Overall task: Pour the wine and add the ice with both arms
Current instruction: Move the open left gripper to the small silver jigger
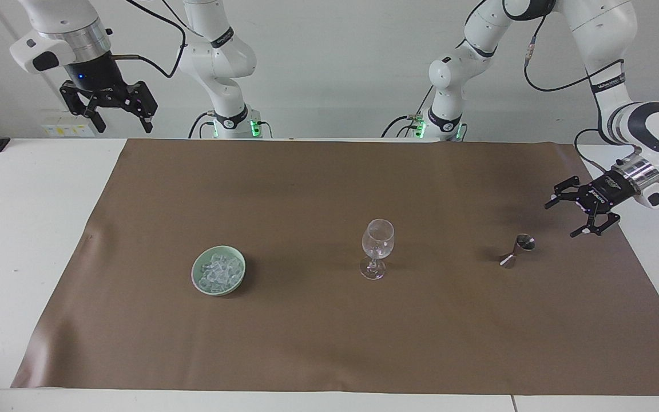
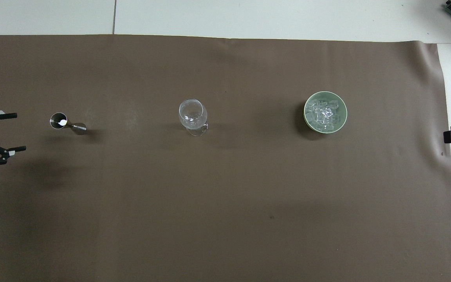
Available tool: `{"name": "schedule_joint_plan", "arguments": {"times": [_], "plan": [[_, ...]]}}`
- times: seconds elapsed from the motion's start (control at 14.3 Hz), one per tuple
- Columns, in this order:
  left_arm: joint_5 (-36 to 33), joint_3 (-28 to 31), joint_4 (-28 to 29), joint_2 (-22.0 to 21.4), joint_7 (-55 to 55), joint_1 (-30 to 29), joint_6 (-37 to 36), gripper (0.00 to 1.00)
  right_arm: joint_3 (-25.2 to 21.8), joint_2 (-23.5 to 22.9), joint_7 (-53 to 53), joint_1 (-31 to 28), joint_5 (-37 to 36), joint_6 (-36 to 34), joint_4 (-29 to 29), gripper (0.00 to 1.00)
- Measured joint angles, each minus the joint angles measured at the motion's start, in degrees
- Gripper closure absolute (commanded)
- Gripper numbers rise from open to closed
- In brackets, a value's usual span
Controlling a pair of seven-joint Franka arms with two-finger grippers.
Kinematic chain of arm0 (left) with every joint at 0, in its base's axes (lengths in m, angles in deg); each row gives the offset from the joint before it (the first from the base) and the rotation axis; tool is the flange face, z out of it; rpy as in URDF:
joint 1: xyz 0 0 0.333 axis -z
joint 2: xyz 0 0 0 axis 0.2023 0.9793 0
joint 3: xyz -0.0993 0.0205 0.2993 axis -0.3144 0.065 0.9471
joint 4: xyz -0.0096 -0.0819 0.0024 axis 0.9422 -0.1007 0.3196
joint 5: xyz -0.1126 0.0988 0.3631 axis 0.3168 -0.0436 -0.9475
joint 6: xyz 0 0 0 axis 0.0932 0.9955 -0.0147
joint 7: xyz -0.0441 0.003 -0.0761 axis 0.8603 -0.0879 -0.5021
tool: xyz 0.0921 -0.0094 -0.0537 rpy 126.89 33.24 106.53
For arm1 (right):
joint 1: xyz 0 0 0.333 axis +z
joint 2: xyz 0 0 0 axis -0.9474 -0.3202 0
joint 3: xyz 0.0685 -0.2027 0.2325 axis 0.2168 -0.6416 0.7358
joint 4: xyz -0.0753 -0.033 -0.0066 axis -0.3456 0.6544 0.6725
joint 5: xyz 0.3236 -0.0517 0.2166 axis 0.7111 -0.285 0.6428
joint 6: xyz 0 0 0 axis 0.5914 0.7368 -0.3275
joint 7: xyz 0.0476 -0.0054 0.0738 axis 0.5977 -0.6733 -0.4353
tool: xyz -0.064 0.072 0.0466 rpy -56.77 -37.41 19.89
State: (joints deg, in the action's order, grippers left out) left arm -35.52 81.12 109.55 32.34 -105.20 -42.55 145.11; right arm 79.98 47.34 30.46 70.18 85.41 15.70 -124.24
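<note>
Ice (image 1: 219, 274) sits heaped in a pale green bowl (image 1: 198, 282) at lower left of centre in the facing view, on the brown mat. Fingers (image 1: 551, 203) of the left gripper (image 1: 563, 218) stand wide apart and hold nothing; it hangs at the right edge of that view, over the mat's end, close to a small steel jigger (image 1: 517, 250) but apart from it. In the overhead view the same gripper (image 2: 14, 132) shows at the left edge. Upper left in the facing view, the right gripper (image 1: 122, 126) waits raised with its fingers spread, over the white table edge. An empty stemmed glass (image 1: 377, 247) stands upright mid-frame, between bowl and jigger, all three well apart. The brown mat (image 1: 329, 337) covers most of a white table (image 1: 15, 229); a plain white wall (image 1: 335, 68) rises at the top of the frame, with the arm bases in front of it.
</note>
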Motion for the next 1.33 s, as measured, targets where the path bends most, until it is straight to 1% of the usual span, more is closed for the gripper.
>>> {"name": "schedule_joint_plan", "arguments": {"times": [0.28,0.42,0.63,0.77,1.12,1.33], "plan": [[3.2,-0.05,1.27,1.67,0.75,-0.15,1.2,0.0,0.0,0.0,0.0,0.0,0.0,0.0,0.0,0.0],[5.82,-0.02,2.39,3.3,4.02,-0.18,1.68,0.0,0.0,0.0,0.0,0.0,0.0,0.0,0.0,0.0],[6.89,0.06,3.05,5.11,6.2,-0.3,2.11,0.0,0.0,0.0,0.0,0.0,0.0,0.0,0.0,0.0],[8.67,0.03,3.99,5.22,8.05,-0.3,2.3,0.0,0.0,0.0,0.0,0.0,0.0,0.0,0.0,0.0],[14.0,-0.32,8.99,5.39,13.46,-0.15,5.22,0.0,0.0,0.0,0.0,0.0,0.0,0.0,0.0,0.0],[15.67,-0.72,9.8,5.41,14.03,0.1,6.35,0.0,0.0,0.0,0.0,0.0,0.0,0.0,0.0,0.0]]}}
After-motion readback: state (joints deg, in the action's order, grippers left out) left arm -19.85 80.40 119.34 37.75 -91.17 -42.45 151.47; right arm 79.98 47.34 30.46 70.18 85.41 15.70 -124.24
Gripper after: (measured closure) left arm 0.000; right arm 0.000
